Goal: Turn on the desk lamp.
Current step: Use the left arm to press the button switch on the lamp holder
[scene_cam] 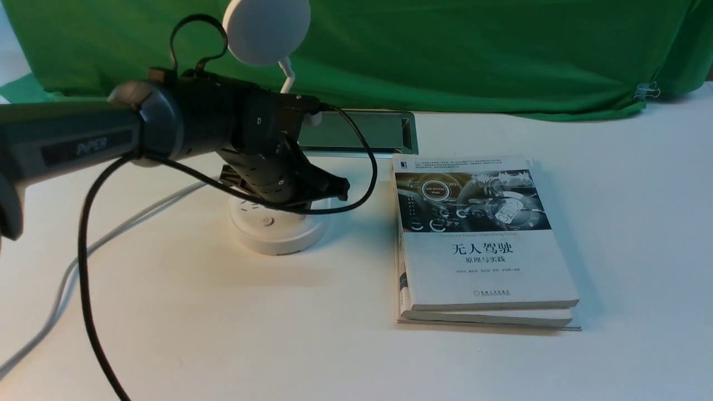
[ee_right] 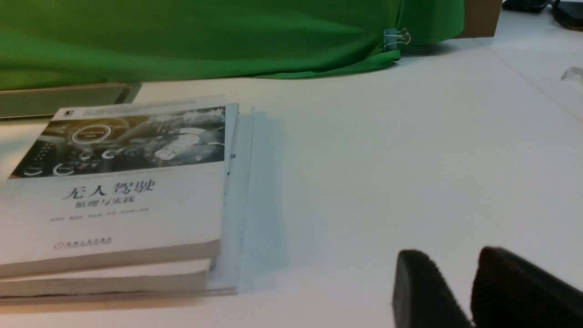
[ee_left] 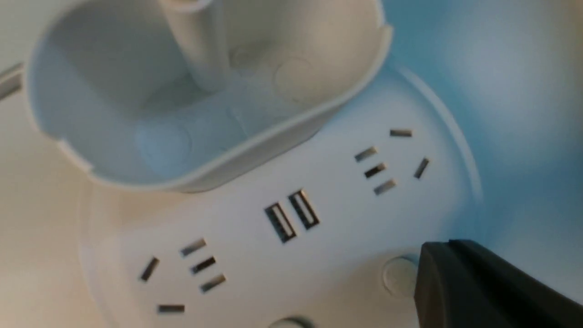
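The white desk lamp stands at the table's back left. Its round disc head [scene_cam: 266,30] is at the top, and its round base [scene_cam: 278,231] carries a button [scene_cam: 266,221]. My left gripper [scene_cam: 340,189] hangs low over the right side of the base. In the left wrist view it [ee_left: 446,248] is shut and empty. Its tip covers the edge of a round button [ee_left: 397,275]. The cup-shaped holder [ee_left: 136,114], two USB ports [ee_left: 291,216] and sockets [ee_left: 387,164] also show there. My right gripper [ee_right: 448,269] is open by a narrow gap and empty, well above bare table.
A stack of books [scene_cam: 482,245] lies right of the lamp and also shows in the right wrist view [ee_right: 118,191]. A grey metal tray [scene_cam: 362,133] sits behind the lamp. A green cloth [scene_cam: 445,50] covers the back. The lamp's white cord [scene_cam: 67,273] and my arm's black cable [scene_cam: 83,267] trail left.
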### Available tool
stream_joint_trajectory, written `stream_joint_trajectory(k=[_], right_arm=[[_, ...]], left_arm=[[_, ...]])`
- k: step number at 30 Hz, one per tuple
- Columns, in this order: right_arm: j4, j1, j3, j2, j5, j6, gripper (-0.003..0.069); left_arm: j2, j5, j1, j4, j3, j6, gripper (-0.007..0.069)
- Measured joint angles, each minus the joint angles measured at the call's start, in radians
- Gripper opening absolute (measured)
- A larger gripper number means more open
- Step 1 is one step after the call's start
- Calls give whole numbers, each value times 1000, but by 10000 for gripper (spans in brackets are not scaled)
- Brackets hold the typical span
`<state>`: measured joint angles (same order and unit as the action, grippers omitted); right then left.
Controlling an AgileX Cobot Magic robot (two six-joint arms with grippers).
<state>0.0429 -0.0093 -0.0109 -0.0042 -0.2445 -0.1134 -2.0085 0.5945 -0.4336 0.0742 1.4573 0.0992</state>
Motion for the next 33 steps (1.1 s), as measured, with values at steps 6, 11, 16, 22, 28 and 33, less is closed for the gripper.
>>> stream_joint_trajectory(k=[6,11,16,22,28,33], right_arm=[[0,0,0,0,1,0,238],[0,0,0,0,1,0,238],[0,0,0,0,1,0,241],[0,0,0,0,1,0,241],[0,0,0,0,1,0,241],[0,0,0,0,1,0,241]], left_arm=[[-2,-15,0,-40,4,8,2],[-27,-19,0,-45,6,11,2],[-38,-4,0,-47,17,13,2],[-33,-1,0,-47,19,13,2],[44,88,0,-7,14,-7,2],[157,254,0,174,-45,-160,2]])
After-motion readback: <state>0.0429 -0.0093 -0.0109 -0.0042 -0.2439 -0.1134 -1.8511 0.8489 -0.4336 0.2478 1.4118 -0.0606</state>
